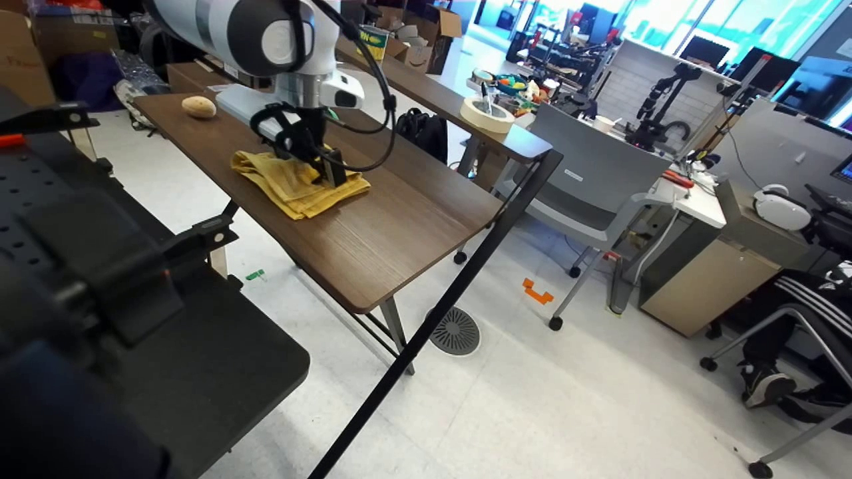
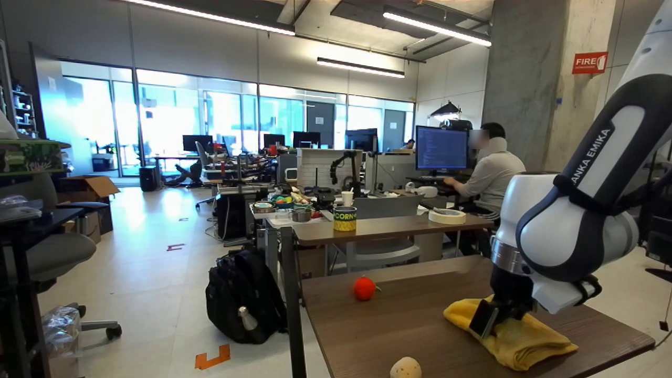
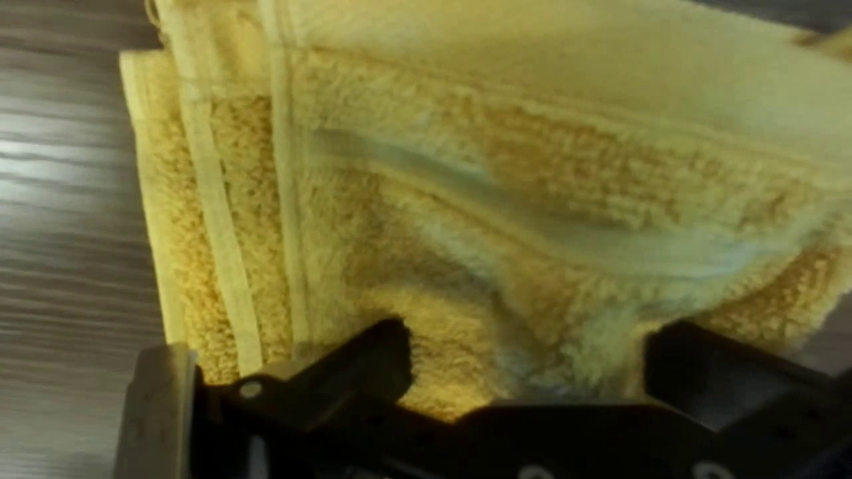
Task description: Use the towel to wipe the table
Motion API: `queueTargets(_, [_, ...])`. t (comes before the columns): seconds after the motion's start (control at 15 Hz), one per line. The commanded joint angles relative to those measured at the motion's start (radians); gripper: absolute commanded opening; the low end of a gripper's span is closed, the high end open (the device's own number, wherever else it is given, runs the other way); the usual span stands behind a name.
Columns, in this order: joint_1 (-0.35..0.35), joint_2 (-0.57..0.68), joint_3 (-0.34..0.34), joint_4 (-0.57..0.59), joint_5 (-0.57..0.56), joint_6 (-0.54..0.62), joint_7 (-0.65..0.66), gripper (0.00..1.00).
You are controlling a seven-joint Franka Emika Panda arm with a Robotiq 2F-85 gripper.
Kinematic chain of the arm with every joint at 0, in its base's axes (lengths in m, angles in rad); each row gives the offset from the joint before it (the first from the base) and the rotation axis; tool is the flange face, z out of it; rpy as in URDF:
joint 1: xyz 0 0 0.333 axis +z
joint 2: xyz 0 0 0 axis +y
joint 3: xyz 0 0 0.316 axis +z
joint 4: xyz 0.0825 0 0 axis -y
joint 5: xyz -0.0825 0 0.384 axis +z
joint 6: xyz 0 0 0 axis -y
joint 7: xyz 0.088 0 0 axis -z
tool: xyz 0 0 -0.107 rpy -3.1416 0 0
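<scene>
The towel is a folded mustard-yellow cloth [image 1: 293, 189] lying on the dark brown wood-grain table [image 1: 399, 233]. It also shows in an exterior view [image 2: 530, 341], and it fills most of the wrist view [image 3: 532, 166]. My gripper [image 3: 526, 359] points down at the towel with its fingers well apart. Towel folds bulge up in the gap between the fingers. In an exterior view the gripper [image 2: 499, 317] is low on the towel. The fingertips' contact with the cloth is partly hidden.
A tan ball [image 1: 199, 107] and a red-orange ball [image 2: 364, 289] are on the table. A raised shelf [image 2: 378, 227] along one side holds a corn can [image 2: 345, 219] and a tape roll [image 2: 447, 216]. A black diagonal metal post [image 1: 432, 319] stands at the table's end.
</scene>
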Motion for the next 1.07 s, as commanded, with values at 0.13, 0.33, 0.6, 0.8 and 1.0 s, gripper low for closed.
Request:
queueTargets(0.13, [0.028,0.004,0.053,0.011,0.008,0.001,-0.004,1.00])
queueTargets(0.33, [0.028,0.044,-0.030,0.075,0.017,-0.057,0.041,1.00])
queueTargets(0.6, [0.045,0.126,-0.204,0.113,-0.019,-0.114,0.113,1.00])
queueTargets(0.8, [0.059,0.154,-0.285,0.124,-0.027,-0.152,0.169,1.00])
queueTargets(1.0, [0.049,0.123,-0.269,0.097,-0.038,-0.195,0.154,1.00])
